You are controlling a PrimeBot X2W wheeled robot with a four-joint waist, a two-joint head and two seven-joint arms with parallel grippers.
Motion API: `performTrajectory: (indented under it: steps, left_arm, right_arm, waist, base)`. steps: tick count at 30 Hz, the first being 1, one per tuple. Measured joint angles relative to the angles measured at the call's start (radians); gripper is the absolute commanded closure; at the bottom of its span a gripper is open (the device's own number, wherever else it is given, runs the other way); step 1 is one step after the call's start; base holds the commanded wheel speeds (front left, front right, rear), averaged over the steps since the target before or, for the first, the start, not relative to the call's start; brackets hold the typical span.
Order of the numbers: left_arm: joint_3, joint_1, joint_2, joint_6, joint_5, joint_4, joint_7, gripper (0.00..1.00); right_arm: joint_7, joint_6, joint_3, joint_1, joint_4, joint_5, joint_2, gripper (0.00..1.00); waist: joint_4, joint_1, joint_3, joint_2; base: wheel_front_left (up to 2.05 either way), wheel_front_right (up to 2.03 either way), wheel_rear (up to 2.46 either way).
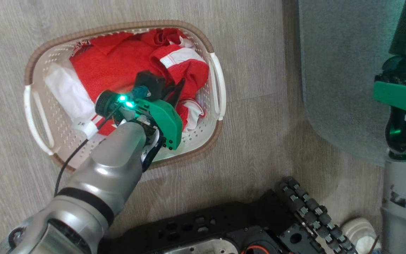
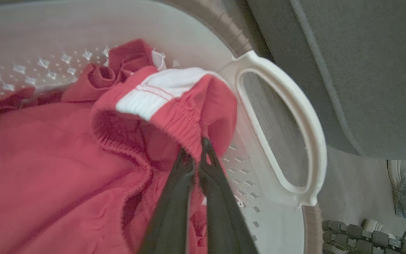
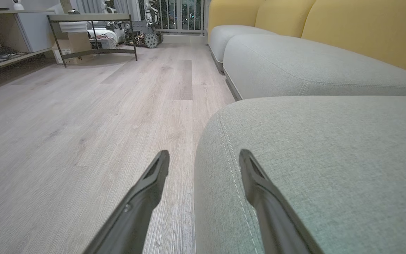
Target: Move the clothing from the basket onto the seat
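Left tool: clenched on elastic waistband fold of red garment; thin pinch, close to hem.
That garment tops clothing heaped in basket, at end by white handle nearest seat.
Basket stands on wood floor.
Right tool: spread wide, empty, over seat's rounded edge.
Judgement: lift straight up until trailing fabric clears brown rim; light basket may tip or drag if cloth snags.
Then swing across, let go well inside stitched seam.
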Motion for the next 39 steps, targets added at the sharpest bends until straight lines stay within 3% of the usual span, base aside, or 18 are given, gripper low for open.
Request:
performTrajectory:
  steps: [5, 11, 18, 33, 39]
  left_arm:
    - [-0.012, 0.001, 0.000, 0.023, 0.009, -0.026, 0.000, 1.00]
    - [-0.002, 0.023, 0.004, 0.051, 0.119, -0.077, 0.000, 1.00]
    - [0.059, 0.174, 0.011, 0.052, 0.200, -0.183, 0.000, 1.00]
    - [0.218, 0.371, 0.023, 0.030, 0.322, -0.400, 0.000, 1.00]
    - [0.258, 0.381, 0.028, -0.004, 0.346, -0.468, 0.000, 1.00]
  right_arm:
    - [0.000, 0.000, 0.000, 0.001, 0.023, -0.005, 0.000, 0.00]
    - [0.000, 0.000, 0.008, 0.018, 0.072, -0.026, 0.000, 0.00]
    - [0.000, 0.000, 0.025, 0.125, 0.150, -0.045, 0.000, 0.00]
    - [0.000, 0.000, 0.033, 0.396, 0.288, -0.079, 0.000, 0.00]
    - [0.000, 0.000, 0.065, 0.462, 0.327, -0.079, 0.000, 0.00]
  waist:
    - [0.010, 0.0000, -0.047, 0.0000]
    - [0.028, 0.0000, -0.142, 0.0000]
    - [0.051, 0.0000, -0.306, 0.0000]
    - [0.121, -0.0001, -0.751, 0.0001]
    - [0.141, -0.0002, -0.897, 0.0001]
  base:
    - [0.00, 0.00, 0.00]
    - [0.00, 0.00, 0.00]
    - [0.00, 0.00, 0.00]
    - [0.00, 0.00, 0.00]
    - [0.00, 0.00, 0.00]
